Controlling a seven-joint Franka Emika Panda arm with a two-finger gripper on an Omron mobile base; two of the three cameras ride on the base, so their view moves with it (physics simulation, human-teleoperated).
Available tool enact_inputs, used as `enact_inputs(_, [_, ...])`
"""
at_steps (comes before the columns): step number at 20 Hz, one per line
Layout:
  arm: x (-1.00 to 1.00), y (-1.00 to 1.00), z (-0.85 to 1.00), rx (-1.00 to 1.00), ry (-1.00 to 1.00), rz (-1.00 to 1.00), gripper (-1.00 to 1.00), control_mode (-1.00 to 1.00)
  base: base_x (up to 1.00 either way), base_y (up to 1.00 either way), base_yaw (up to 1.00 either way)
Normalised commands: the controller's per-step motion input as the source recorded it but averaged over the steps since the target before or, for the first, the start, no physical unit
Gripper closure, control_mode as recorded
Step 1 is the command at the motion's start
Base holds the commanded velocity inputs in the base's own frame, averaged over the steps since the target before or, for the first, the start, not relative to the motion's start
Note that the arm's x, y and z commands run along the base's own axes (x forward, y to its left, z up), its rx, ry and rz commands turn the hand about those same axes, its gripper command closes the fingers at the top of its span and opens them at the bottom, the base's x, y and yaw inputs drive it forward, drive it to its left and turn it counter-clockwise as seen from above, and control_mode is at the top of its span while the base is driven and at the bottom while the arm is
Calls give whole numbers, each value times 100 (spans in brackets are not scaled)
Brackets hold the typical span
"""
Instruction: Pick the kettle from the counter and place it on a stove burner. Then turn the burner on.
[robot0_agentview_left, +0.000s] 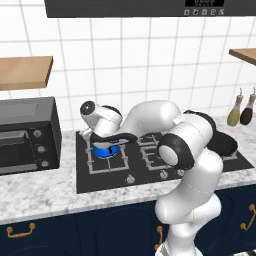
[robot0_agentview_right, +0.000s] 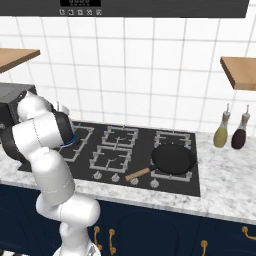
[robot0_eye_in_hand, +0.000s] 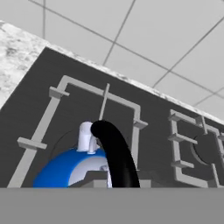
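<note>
Seating kettle (robot0_eye_in_hand: 70, 168) on large burner grate (robot0_eye_in_hand: 59, 89) | pincer (robot0_agentview_left: 107, 141) clenched on black handle (robot0_eye_in_hand: 114, 153) | advise: level, centre, then release.

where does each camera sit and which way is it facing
Left base view: behind the arm's left, facing the black glass cooktop; white arm crosses, gripper over the small bright-blue kettle.
Right base view: behind its right, same cooktop, black frying pan; arm at left.
Hand view: looks down the gripper onto the kettle's black handle and the grey grate.
Both base views share cooktop and arm.
</note>
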Motion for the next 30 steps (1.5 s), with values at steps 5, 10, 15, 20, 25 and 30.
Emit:
enact_inputs(5, [0,0,-38,0,0,0,100,-100,0,0,0])
enact_inputs(10, [16,-8,0,0,-10,0,100,-100,0,0,0])
enact_inputs(15, [4,-3,0,0,-1,0,100,-100,0,0,0])
enact_inputs(20, [5,0,-4,0,0,0,100,-100,0,0,0])
enact_inputs(25, [0,-1,0,0,0,0,100,-100,0,0,0])
enact_inputs(30, [0,-4,-8,-1,-2,0,100,-100,0,0,0])
